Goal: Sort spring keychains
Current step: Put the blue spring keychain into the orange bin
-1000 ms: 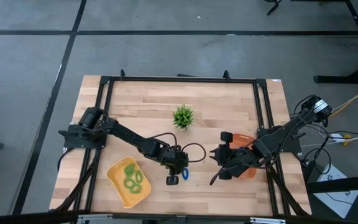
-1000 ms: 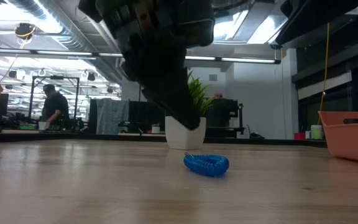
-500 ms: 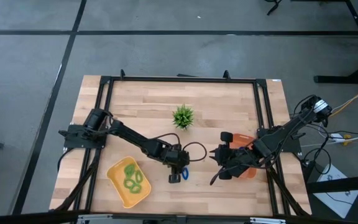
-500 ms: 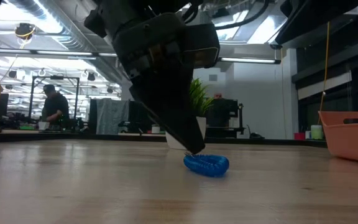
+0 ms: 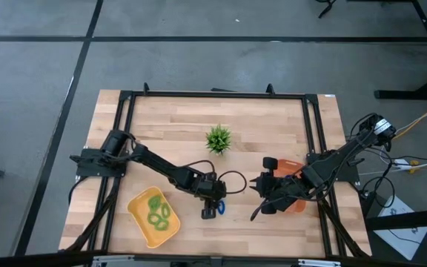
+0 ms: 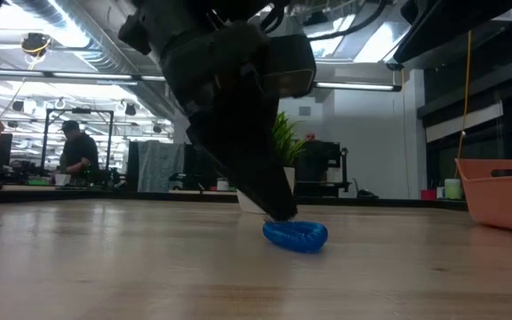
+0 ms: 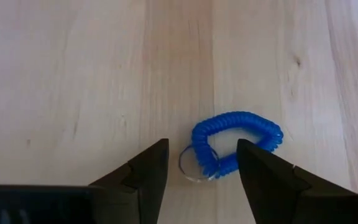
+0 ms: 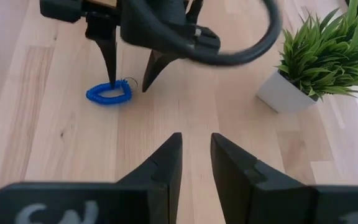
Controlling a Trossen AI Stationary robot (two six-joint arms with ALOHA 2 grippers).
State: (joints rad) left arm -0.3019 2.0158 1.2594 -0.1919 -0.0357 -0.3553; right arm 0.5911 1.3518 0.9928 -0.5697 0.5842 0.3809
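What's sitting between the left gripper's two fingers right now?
In the left wrist view, the left gripper is open, and between its fingers lie the blue spring keychain's near coils and its small metal ring, on the bare wooden table.

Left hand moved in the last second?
Yes. The left hand dropped toward the tabletop, its tip now closer to the unmoved blue coiled spring keychain.

light wooden table [image 5: 169, 119] framed by black rails, centre of the high view; on it: potted spiky green plant [image 5: 218, 139] at upper centre; yellow tray [image 5: 137, 204] at lower left; orange bin [image 5: 293, 167] at right; blue spring keychain [image 5: 220, 207] at lower centre.
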